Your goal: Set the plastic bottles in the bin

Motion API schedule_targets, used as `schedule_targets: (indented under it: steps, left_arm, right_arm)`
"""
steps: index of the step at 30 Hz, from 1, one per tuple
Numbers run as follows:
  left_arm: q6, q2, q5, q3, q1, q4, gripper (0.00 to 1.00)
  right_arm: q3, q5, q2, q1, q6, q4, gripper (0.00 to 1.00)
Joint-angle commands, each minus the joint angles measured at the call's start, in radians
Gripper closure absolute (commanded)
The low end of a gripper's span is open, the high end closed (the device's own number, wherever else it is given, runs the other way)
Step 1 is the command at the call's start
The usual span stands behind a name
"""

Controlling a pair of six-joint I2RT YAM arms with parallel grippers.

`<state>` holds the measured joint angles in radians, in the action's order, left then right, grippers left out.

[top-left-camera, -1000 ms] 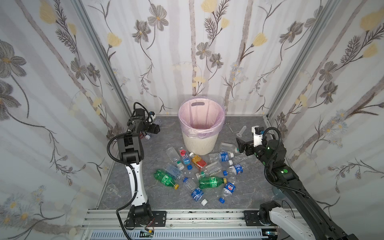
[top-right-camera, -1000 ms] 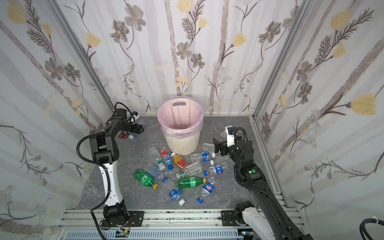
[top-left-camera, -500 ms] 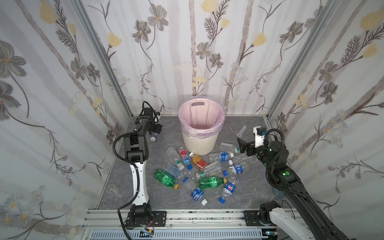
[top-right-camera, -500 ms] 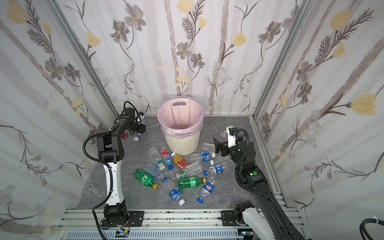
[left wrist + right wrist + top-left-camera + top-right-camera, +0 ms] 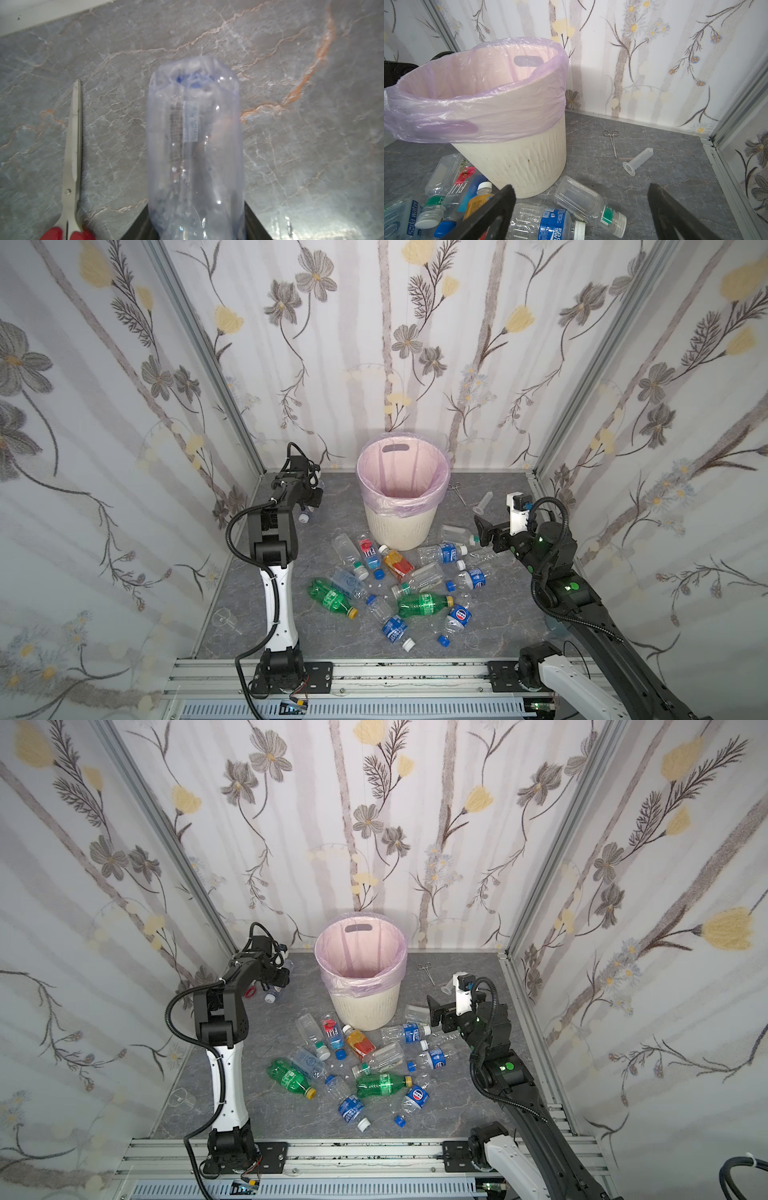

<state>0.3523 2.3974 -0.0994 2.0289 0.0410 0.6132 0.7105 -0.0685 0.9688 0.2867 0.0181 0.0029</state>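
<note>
Bottles (image 5: pixel 419 603) litter the tabletop (image 5: pixel 503 614) at mid-frame below the bin (image 5: pixel 401 526) in both top views; left of the bin our left pincer (image 5: pixel 196 228) grips one clear bottle (image 5: pixel 195 135), while our right pincer (image 5: pixel 580 187) gapes wide, empty.

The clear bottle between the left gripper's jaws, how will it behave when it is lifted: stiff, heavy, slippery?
The clear bottle looks empty, so it is probably light. Its thin wall looks dented at the end away from the jaws, so it may buckle under the left gripper. The glossy round surface might slip or twist in the grip.
</note>
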Motion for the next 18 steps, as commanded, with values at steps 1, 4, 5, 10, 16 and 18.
schedule_targets:
  steps: [1, 4, 5, 10, 16, 18]
  left_arm:
    - [-0.036, -0.054, -0.023, -0.017, -0.002, 0.002, 0.56]
    - [-0.065, -0.112, -0.045, -0.033, -0.002, 0.003, 0.57]
    - [-0.078, -0.136, -0.054, -0.039, -0.003, 0.002, 0.57]
    - [-0.118, -0.248, -0.124, -0.088, -0.005, 0.002, 0.56]
    - [-0.166, -0.386, -0.211, -0.183, -0.017, 0.002, 0.55]
    - [-0.187, -0.428, -0.237, -0.211, -0.026, 0.002, 0.55]
  right_arm:
    - [-0.002, 0.007, 0.001, -0.001, -0.001, 0.039, 0.00]
    - [0.000, 0.005, -0.001, -0.001, -0.001, 0.038, 0.00]
    - [0.000, 0.004, -0.001, -0.001, 0.001, 0.039, 0.00]
    - [-0.001, -0.003, -0.007, -0.001, 0.003, 0.038, 0.00]
    - [-0.006, -0.004, -0.022, 0.001, 0.008, 0.026, 0.00]
    - [-0.009, -0.002, -0.022, 0.001, 0.009, 0.029, 0.00]
